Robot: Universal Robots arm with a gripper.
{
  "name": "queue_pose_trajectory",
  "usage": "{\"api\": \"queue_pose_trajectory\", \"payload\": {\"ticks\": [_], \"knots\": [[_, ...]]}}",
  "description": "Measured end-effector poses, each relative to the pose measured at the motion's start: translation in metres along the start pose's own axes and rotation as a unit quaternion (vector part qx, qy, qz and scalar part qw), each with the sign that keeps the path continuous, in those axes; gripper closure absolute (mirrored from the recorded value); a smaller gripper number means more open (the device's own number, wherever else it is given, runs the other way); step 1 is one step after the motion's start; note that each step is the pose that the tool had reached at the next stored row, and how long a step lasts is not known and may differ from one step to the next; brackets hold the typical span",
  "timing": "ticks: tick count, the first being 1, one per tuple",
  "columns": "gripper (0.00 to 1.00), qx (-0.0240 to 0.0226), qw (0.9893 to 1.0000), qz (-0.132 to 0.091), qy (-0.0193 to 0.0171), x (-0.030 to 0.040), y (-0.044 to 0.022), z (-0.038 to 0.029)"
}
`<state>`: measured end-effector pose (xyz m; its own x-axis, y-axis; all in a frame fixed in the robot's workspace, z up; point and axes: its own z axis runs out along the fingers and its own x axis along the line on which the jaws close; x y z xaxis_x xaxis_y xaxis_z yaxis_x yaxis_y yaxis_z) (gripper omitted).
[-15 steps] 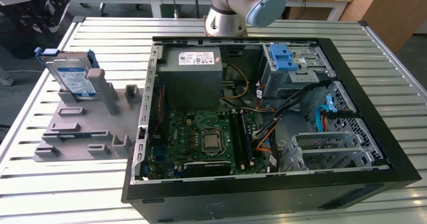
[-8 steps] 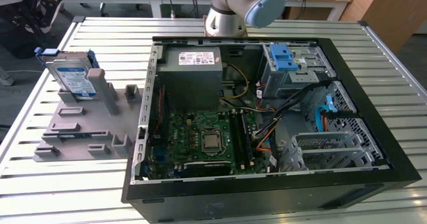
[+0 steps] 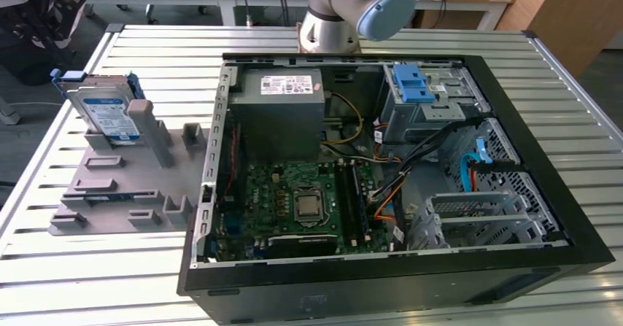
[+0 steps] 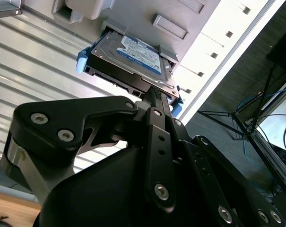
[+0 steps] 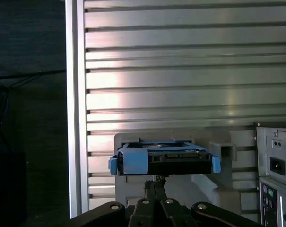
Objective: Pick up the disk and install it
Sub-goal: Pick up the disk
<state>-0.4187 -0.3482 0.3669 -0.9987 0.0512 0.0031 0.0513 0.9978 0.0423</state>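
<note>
Disk (image 3: 105, 113) stands on edge in a slot of the grey holder (image 3: 117, 187) on the slatted counter (image 3: 146, 49) in the exterior view, to that view's left of the open computer case (image 3: 389, 268); we judge it is propped upright so that its framed edge is free for a grasp. In the second wrist view the tool (image 4: 154, 94) points at the disk's blue-framed edge, short of it, and looks clenched on nothing; in the first wrist view the tool (image 5: 154, 182) lines up with the middle of the disk (image 5: 164, 158), not yet touching.
</note>
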Motion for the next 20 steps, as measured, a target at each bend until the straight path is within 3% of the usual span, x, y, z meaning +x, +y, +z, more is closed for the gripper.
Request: {"api": "queue_pose_trajectory", "payload": {"ticks": [20], "knots": [[0.89, 0.0, 0.9999, -0.012, 0.0005, 0.0001, 0.0, 0.0002]]}}
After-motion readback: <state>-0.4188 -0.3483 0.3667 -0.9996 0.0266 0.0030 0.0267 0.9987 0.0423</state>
